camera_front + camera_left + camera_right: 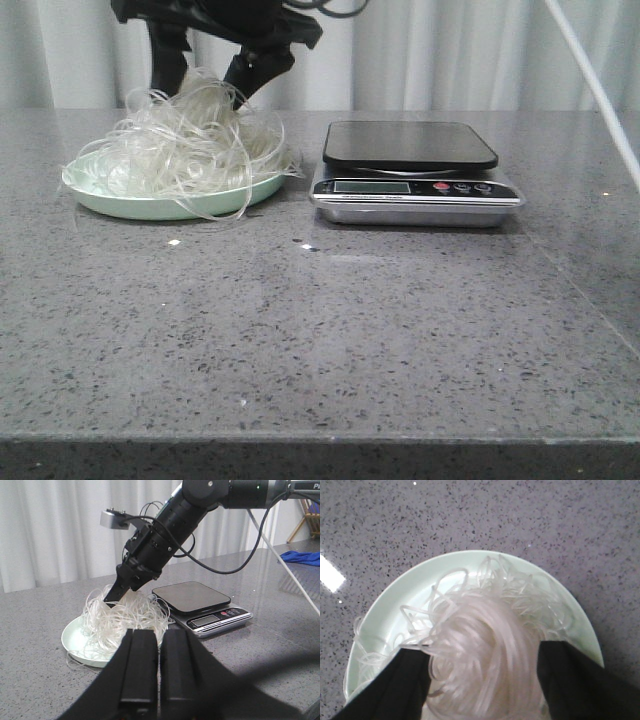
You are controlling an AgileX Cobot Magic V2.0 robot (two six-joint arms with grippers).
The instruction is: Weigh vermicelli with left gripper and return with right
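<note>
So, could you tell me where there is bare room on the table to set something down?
The wide counter in front of the plate and scale is bare, as is the strip right of the scale. Crowded: the plate, heaped with vermicelli, the right claw around it.

Lab-like test bench: grey speckled stone counter [330, 340], white curtain backdrop [450, 50].

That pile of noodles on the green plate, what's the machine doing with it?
The right gripper is down in the vermicelli, its fingers on either side of the tangle, which sits on the pale green plate. The scale beside the plate has nothing on it. The left gripper is shut, holds nothing and is apart from the plate.
</note>
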